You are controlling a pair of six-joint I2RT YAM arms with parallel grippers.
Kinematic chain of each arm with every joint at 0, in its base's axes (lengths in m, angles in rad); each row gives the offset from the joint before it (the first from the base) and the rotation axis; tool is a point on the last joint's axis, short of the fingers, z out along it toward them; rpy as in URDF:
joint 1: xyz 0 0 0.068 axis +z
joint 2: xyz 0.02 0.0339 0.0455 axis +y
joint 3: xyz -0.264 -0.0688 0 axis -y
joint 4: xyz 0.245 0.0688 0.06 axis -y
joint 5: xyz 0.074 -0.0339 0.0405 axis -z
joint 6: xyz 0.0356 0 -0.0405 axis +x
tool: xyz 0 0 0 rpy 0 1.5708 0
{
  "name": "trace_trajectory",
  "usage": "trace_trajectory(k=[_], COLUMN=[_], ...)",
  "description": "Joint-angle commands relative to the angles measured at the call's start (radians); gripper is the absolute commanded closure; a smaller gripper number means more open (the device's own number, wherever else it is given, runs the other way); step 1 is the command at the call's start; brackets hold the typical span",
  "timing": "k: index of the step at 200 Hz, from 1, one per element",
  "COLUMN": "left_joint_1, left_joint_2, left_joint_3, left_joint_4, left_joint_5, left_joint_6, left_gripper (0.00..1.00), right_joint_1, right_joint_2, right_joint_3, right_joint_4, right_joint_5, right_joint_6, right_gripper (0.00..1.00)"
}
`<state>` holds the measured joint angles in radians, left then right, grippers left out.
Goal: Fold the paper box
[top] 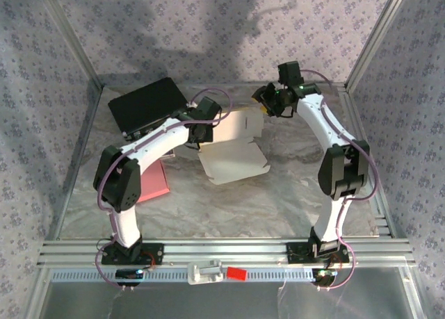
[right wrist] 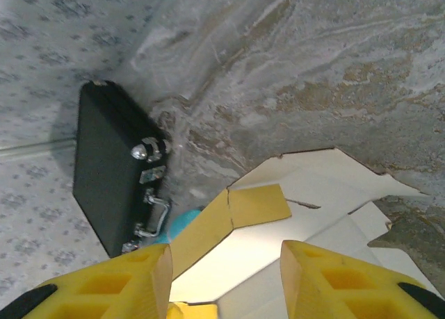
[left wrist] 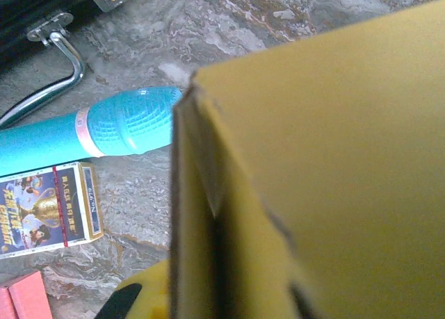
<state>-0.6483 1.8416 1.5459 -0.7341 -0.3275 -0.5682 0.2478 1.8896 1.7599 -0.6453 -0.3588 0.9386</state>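
Nearest the arm bases, a flat pink object (top: 154, 181) lies on the marbled tabletop (top: 229, 208) beside the left arm. Just past it, at mid-table between the two arms, sits the paper box (top: 233, 152), white card, half formed, with its lid and flaps splayed open. The left claw (top: 200, 131) is at the box's left side, closed tight. Its wrist view puts a raised card wall right against the lens, running down to the fingers (left wrist: 142, 298), so it appears to be pinching that wall. The right claw (right wrist: 222, 291) hovers over the box's far right corner, its yellow fingers parted about halfway with nothing between them and a loose flap below. The box looks very light and thin. It would probably bend easily along its creases, crumple or tear under a hard squeeze, and slide if pushed unsupported. The best hold is likely a flap edge near a crease. Farther back lie a teal microphone (left wrist: 125, 124), a card pack (left wrist: 49, 208) and a black case (top: 146, 105).
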Motion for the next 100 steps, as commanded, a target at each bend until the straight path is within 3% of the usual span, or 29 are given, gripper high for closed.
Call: trace_trajectory(k=[1,100], left_joint_1=[0.012,0.013], left_joint_2=[-0.045,-0.054], left_joint_3=[0.018,0.008], left_joint_4=[-0.009,0.03], left_joint_5=[0.061,0.121], left_joint_6=[0.025,0.057], left_gripper=[1.0,1.0], right_joint_1=[0.01,0.023], right_joint_2=[0.007,0.038], right_joint_3=[0.037,0.032], right_joint_4=[-0.069,-0.051], right_joint_5=[0.001,-0.027], right_joint_6=[-0.061,-0.127], right_gripper=[0.54,0.52])
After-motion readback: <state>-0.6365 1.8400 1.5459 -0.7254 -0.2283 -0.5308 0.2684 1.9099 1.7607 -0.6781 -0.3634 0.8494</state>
